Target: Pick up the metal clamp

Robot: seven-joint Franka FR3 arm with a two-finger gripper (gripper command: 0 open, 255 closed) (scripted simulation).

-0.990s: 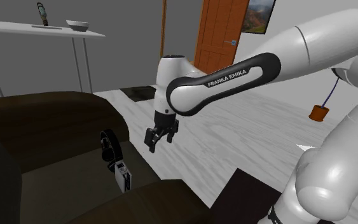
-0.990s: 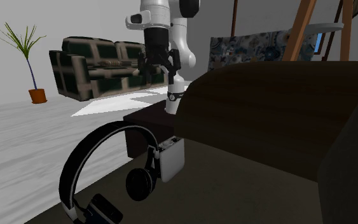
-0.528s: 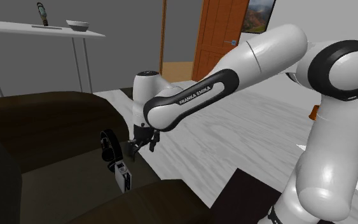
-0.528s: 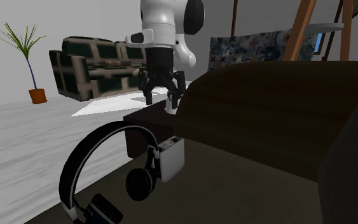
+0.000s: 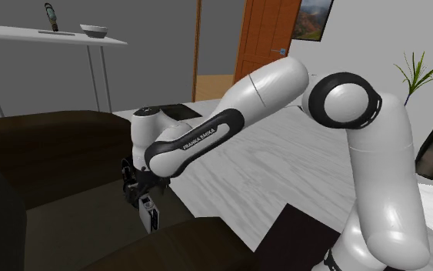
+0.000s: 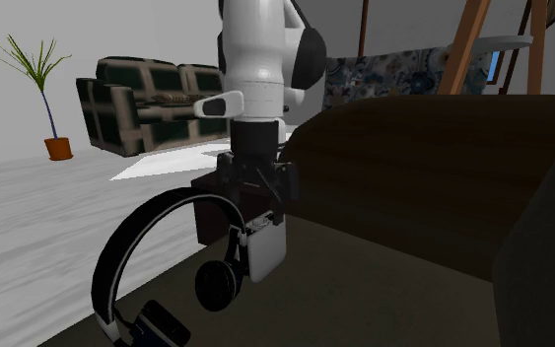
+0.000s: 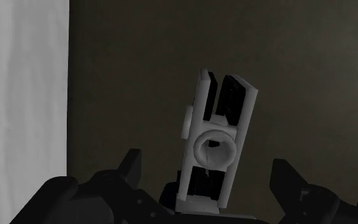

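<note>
Open claw (image 7: 207, 164), fingers spread to either side of the clamp (image 7: 214, 149), close above it with no contact to be seen: seemingly lined up for a grip from the top. That clamp upright on the sofa (image 5: 53, 146) seat, near the front edge, just beside the headphones (image 6: 137, 256), hence probably the steep approach. Behind, the arm (image 5: 207, 131) stretched low toward the shoulder view's left, forearm sloping down, wrist bent to point the claw downward.
</note>
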